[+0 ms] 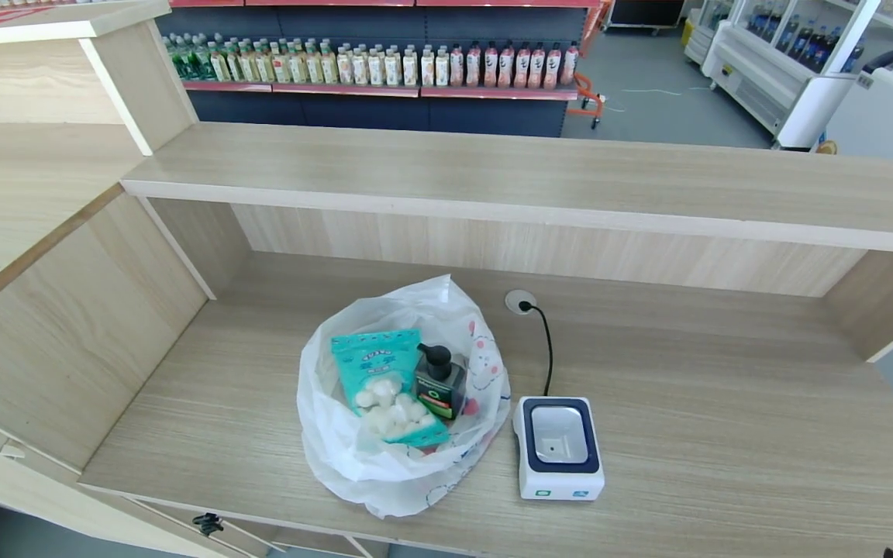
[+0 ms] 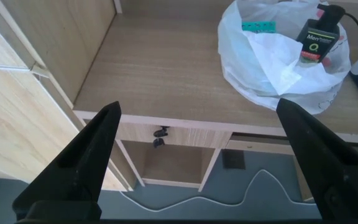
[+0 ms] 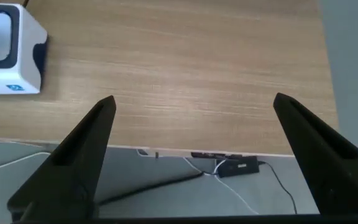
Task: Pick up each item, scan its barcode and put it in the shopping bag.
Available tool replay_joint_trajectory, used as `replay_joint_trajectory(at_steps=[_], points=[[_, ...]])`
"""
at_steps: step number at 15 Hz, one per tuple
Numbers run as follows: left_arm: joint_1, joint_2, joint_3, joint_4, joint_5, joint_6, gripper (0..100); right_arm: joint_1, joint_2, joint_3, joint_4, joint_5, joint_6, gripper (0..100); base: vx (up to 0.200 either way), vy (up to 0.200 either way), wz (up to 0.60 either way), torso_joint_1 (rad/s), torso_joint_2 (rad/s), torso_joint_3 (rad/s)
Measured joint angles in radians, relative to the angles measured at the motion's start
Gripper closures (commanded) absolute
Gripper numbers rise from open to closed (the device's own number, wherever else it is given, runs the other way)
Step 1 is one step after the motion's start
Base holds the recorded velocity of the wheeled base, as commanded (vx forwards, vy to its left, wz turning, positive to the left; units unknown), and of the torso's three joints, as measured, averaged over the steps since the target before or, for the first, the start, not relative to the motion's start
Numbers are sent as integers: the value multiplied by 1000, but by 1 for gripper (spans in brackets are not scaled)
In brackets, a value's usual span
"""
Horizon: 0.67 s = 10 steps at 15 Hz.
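Worktop (image 1: 725,403) runs wide right of the scanner (image 1: 559,447). Shopping bag (image 1: 338,457) near its front edge holds teal pouch (image 1: 380,372), pump bottle (image 1: 439,384). Left gripper (image 2: 197,106), right gripper (image 3: 194,98): jaws spread.

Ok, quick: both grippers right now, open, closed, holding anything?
Left gripper: open, fingers spread wide, holding nothing.
Right gripper: open, fingers spread wide, holding nothing.

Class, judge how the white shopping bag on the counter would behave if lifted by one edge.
The shopping bag would probably be floppy: its thin plastic lies crumpled and slumped open. Lifted by one edge, it would likely sag toward the pump bottle, seemingly its heavier load; the cotton ball pouch probably adds little weight.
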Motion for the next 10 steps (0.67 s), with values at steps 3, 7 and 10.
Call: replay_joint_trajectory(at_steps=[3,7,10], points=[[0,0,0,0,0,0,0,95,-246,22,71,-11,10,0,0,0,0,0,0,0],[0,0,0,0,0,0,0,110,-397,30,113,-7,80,0,0,0,0,0,0,0],[0,0,0,0,0,0,0,107,-437,31,117,-4,81,0,0,0,0,0,0,0]])
